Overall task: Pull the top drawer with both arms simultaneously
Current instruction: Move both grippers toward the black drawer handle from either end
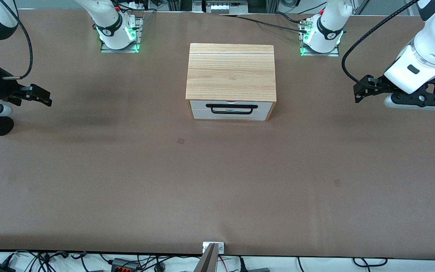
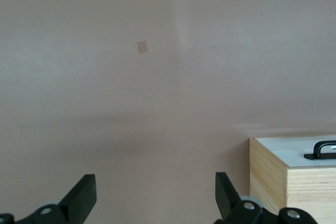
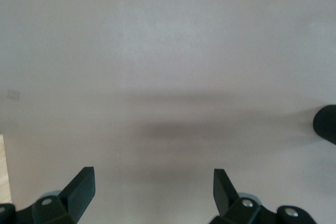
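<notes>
The top drawer [image 1: 201, 105] is shut in the light-wood box [image 1: 231, 71] at the middle of the table. Its white front and black bar handle [image 1: 232, 108] face the front camera. My left gripper [image 1: 357, 93] hangs open and empty above the table at the left arm's end, well apart from the box. In the left wrist view its fingers [image 2: 84, 195] stand wide apart, and the box corner [image 2: 286, 182] and handle [image 2: 321, 149] show. My right gripper [image 1: 47, 97] is open and empty at the right arm's end; its fingers [image 3: 81, 187] are spread over bare table.
Both arm bases [image 1: 119, 34] [image 1: 321, 37] stand farther from the front camera than the box. Small tan patches [image 1: 181, 141] [image 1: 337, 183] mark the brown table. A metal bracket [image 1: 213, 247] sits at the table's near edge. A sliver of the box [image 3: 4, 166] shows in the right wrist view.
</notes>
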